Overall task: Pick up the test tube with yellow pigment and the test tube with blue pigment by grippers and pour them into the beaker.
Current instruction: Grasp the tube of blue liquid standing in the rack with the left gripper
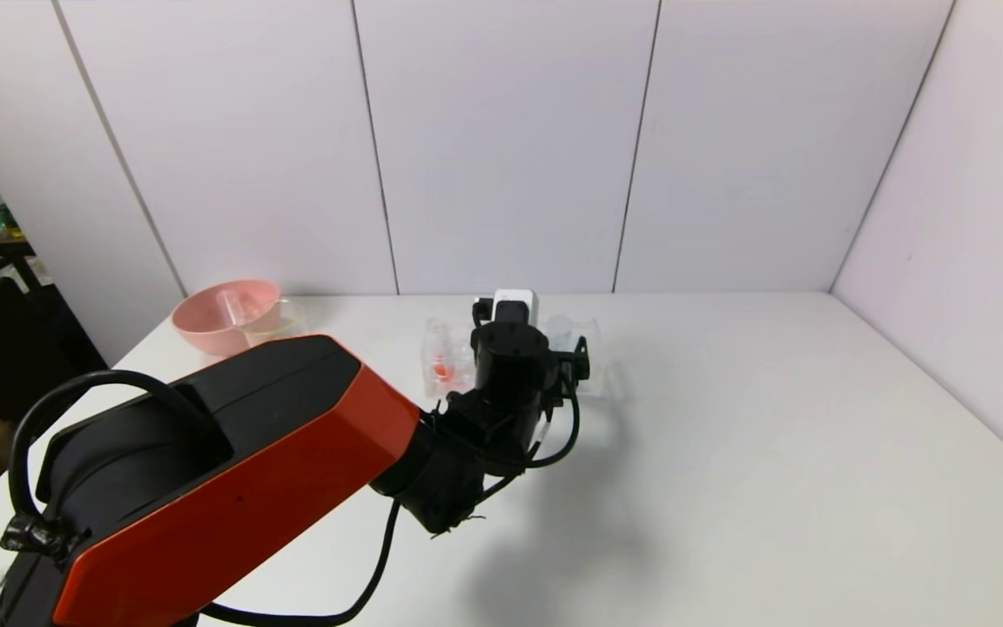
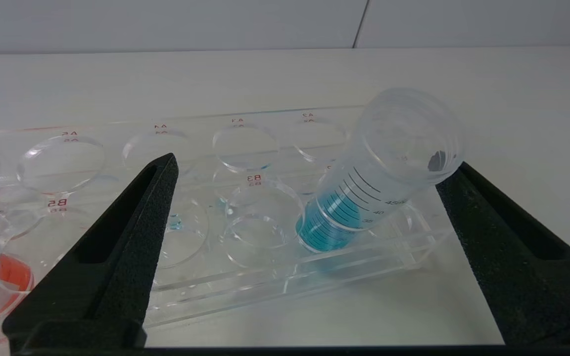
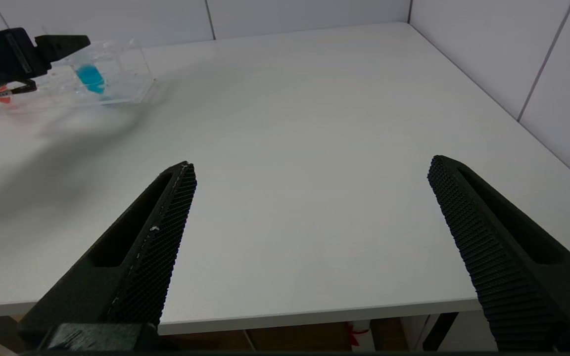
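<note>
The left claw (image 2: 309,207) stands wide over the clear many-holed plastic tube rack (image 2: 245,277) at the far middle of the white tabletop (image 1: 771,453), holding nothing. Its two black pointed fingers (image 2: 131,222) sit either side of the slim clear graduated test tube with blue pigment (image 2: 364,193); one finger lies just beside the tube's rim, though contact cannot be told.

The left wrist view shows what the head view hides: the blue tube leans tilted in a hole at one end of the rack, blue liquid filling its lower part, and a second clear tube with red-orange liquid (image 2: 3,274) sits at the other end. Red labels mark the holes.

The head view has the black wrist and red-orange arm covering most of the rack (image 1: 445,361) — only the red-orange patch and part of the clear plastic show. It alone shows the round pink bowl (image 1: 227,315) at the far left, with a clear straight-sided beaker (image 1: 279,320) touching or just beside its right edge. No yellow liquid can be made out in any view.

The right claw (image 3: 309,232) is also wide and empty, hovering above the near right of the tabletop — its wrist view catches the left claw (image 3: 62,44), the rack and the blue tube (image 3: 90,79) well away at the far left.
</note>
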Controlling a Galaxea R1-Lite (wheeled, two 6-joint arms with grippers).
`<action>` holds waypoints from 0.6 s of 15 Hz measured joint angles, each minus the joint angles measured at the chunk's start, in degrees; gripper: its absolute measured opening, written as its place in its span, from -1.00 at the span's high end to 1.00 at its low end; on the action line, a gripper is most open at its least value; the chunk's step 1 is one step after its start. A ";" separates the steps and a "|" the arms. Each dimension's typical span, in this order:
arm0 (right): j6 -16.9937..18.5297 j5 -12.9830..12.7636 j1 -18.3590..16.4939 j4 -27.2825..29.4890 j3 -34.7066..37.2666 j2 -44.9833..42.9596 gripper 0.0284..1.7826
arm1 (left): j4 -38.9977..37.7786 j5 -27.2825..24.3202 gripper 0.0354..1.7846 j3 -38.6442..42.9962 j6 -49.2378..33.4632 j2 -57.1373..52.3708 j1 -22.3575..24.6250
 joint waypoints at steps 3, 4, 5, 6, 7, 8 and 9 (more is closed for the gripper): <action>0.00 0.00 0.00 0.00 0.00 0.00 -0.92 | 0.38 0.07 -0.99 -0.66 0.79 0.44 0.00; 0.00 0.00 0.00 0.00 0.00 0.00 -0.92 | 0.41 0.02 -0.96 -0.80 1.21 0.61 0.00; 0.00 0.00 0.00 0.00 0.00 0.00 -0.92 | 0.41 0.07 -0.90 -1.00 1.46 0.82 0.00; 0.00 0.00 0.00 0.00 0.00 0.00 -0.92 | 0.41 0.05 -0.82 -1.13 1.57 0.96 0.00; 0.00 0.00 0.00 0.02 0.00 0.00 -0.92 | 0.41 0.05 -0.69 -1.19 1.71 1.07 0.00; 0.00 0.00 0.00 0.00 0.00 0.00 -0.92 | 0.39 0.02 -0.55 -1.22 2.04 1.13 0.00; 0.00 0.02 0.00 0.00 0.00 0.00 -0.92 | 0.39 -0.06 -0.38 -1.38 2.26 1.23 -0.02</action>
